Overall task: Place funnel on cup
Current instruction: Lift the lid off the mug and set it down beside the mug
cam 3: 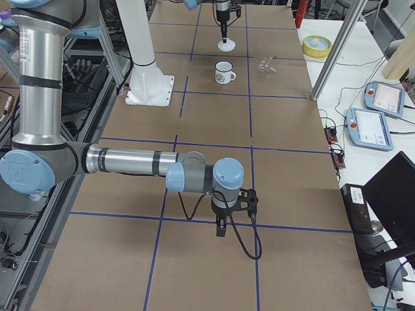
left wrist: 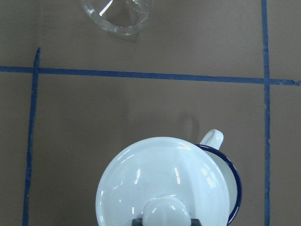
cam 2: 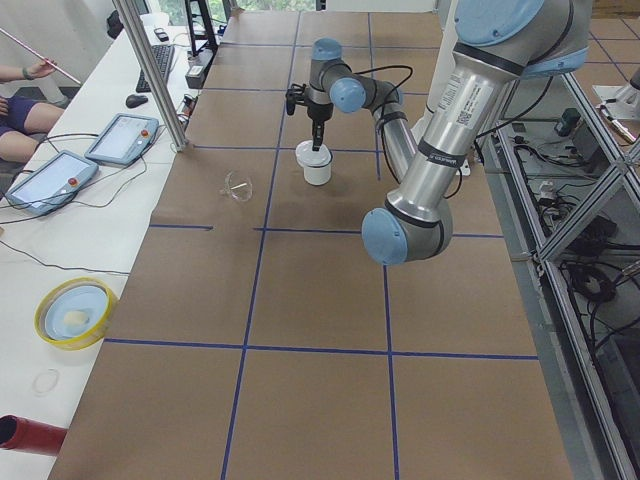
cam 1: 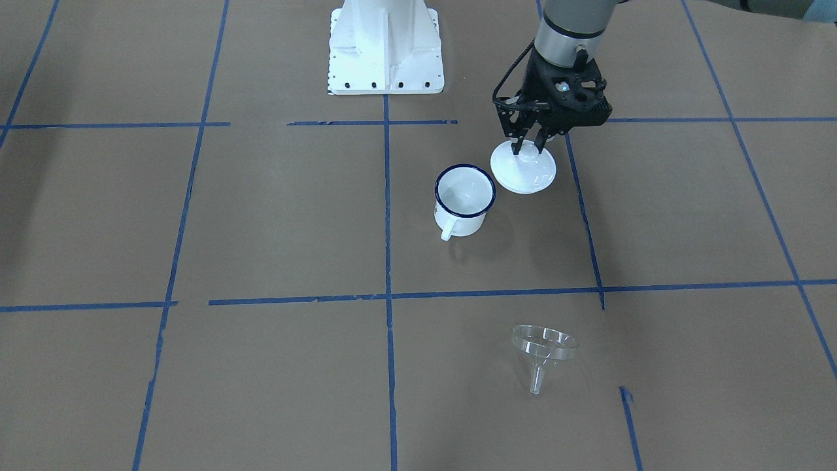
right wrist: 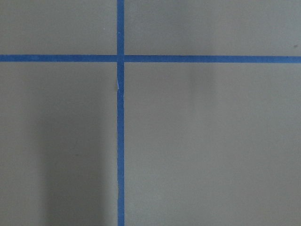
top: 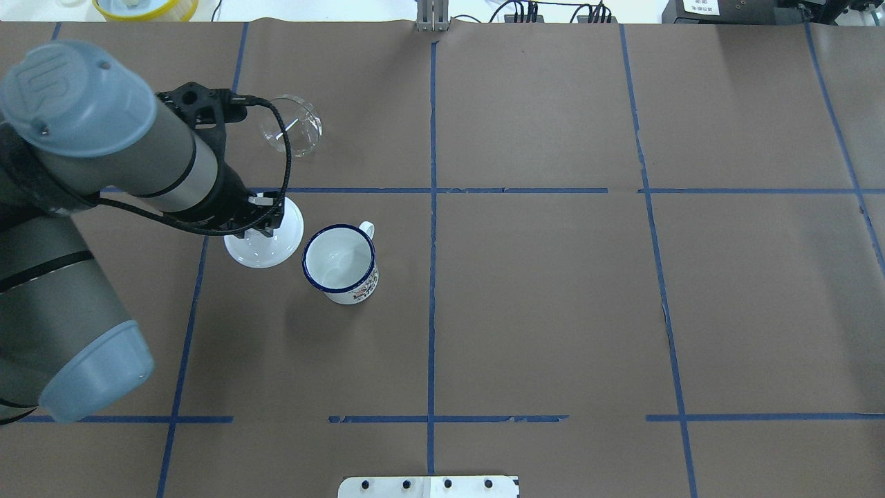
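The white enamel cup (cam 1: 464,196) with a dark blue rim stands upright and uncovered on the brown table; it also shows in the overhead view (top: 340,261). The clear funnel (cam 1: 543,347) lies on its side apart from the cup, beyond a blue tape line, and shows in the overhead view (top: 290,126) and the left wrist view (left wrist: 117,14). My left gripper (cam 1: 529,147) is shut on the knob of a round white lid (cam 1: 523,169), held just beside and above the cup's rim (left wrist: 235,179). My right gripper (cam 3: 222,227) is far from both; I cannot tell if it is open or shut.
The robot's white base (cam 1: 386,49) stands behind the cup. Blue tape lines (cam 1: 387,216) cross the brown table. A yellow bowl (cam 2: 75,312) and tablets (cam 2: 120,138) lie on the side bench past the table's edge.
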Controlling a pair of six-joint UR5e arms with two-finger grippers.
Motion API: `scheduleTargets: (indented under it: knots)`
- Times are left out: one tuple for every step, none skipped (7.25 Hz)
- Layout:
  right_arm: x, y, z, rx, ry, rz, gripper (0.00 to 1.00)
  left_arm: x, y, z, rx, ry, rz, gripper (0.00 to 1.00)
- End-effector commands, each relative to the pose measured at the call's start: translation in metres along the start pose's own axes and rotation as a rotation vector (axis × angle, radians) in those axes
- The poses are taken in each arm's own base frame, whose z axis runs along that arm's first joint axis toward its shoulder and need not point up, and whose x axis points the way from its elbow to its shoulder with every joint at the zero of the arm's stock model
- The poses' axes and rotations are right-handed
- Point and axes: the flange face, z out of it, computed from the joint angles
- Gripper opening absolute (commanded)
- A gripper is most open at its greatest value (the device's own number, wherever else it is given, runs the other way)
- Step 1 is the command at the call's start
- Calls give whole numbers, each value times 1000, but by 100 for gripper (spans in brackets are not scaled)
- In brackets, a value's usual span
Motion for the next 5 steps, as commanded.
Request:
scheduleTargets:
  knots:
    - [0, 0, 0, 0, 0, 0, 100, -50, 4, 43, 15, 28, 6, 0]
    - [0, 0, 0, 0, 0, 0, 100, -55, 2, 62, 4, 10, 2, 0]
    - [0, 0, 0, -1, 0, 1, 100, -59, -2, 86, -18, -25, -3, 0]
    - [0, 0, 0, 0, 0, 0, 100, -66, -7, 109, -24, -37, -4, 0]
    - [0, 0, 0, -1, 0, 1, 100, -72, -11, 123, -23, -44, -6, 0]
